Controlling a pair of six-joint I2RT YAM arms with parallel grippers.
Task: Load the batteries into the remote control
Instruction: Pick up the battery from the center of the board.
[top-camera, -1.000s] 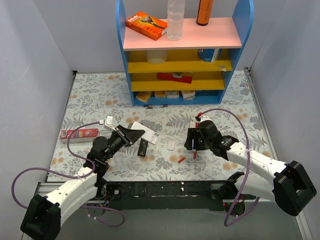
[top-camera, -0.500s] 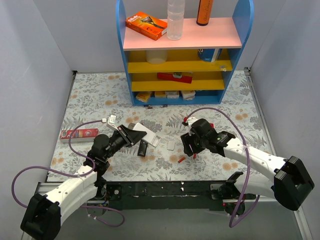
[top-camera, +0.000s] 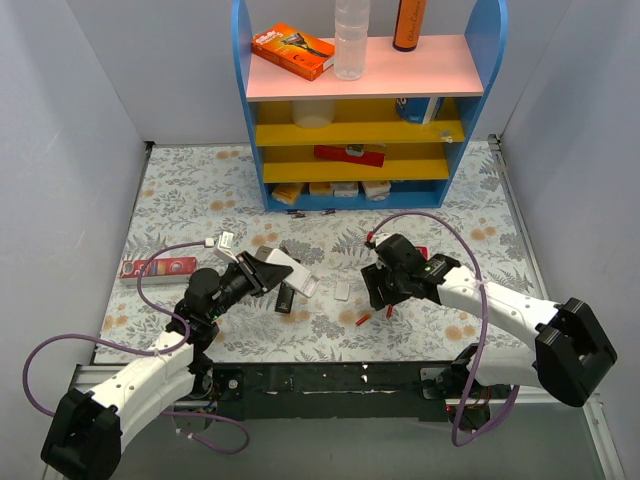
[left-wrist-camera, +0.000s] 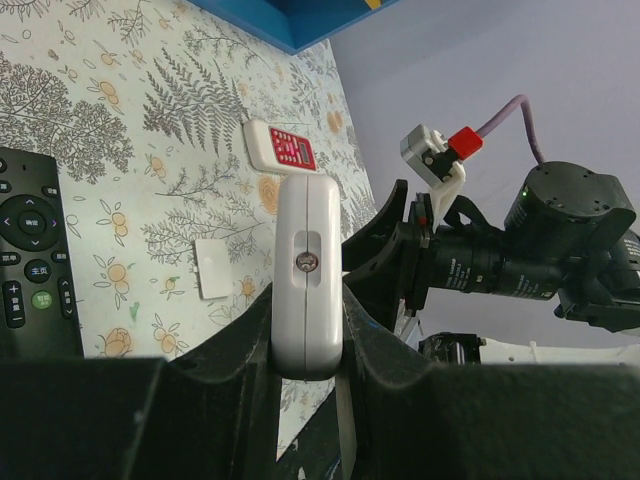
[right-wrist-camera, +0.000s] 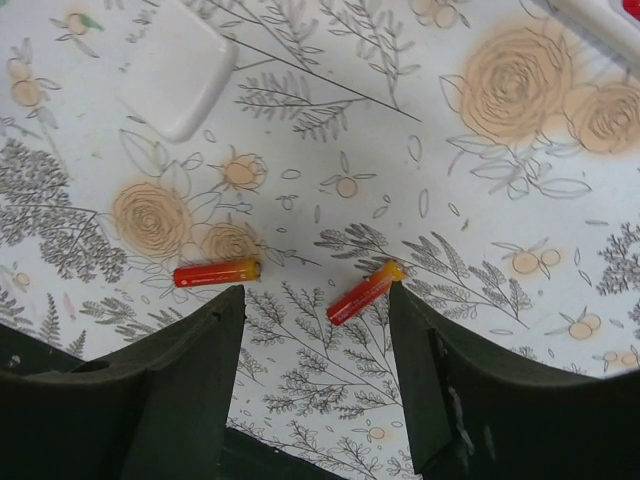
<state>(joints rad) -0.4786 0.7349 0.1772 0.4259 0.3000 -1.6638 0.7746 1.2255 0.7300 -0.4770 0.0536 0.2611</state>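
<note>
My left gripper (top-camera: 268, 271) is shut on the white remote control (top-camera: 288, 267) and holds it tilted above the mat. In the left wrist view the remote (left-wrist-camera: 307, 262) stands on edge between the jaws, screw side facing the camera. My right gripper (top-camera: 377, 293) is open and empty, just above two red-orange batteries (top-camera: 363, 320) (top-camera: 388, 309). In the right wrist view one battery (right-wrist-camera: 366, 292) lies between the open fingers, near the right one. The other battery (right-wrist-camera: 216, 272) lies just beyond the left fingertip (right-wrist-camera: 222, 310).
A small white cover piece (top-camera: 342, 291) (right-wrist-camera: 178, 68) lies between the arms. A black remote (top-camera: 285, 296) (left-wrist-camera: 35, 260) lies under the held remote. A white remote with red buttons (left-wrist-camera: 283, 148) lies near the right wrist. A red box (top-camera: 158, 267) lies left; the blue shelf (top-camera: 365, 100) stands behind.
My right gripper has turned a little, almost in place, over the two batteries. My left gripper has shifted slightly with the remote still in it.
</note>
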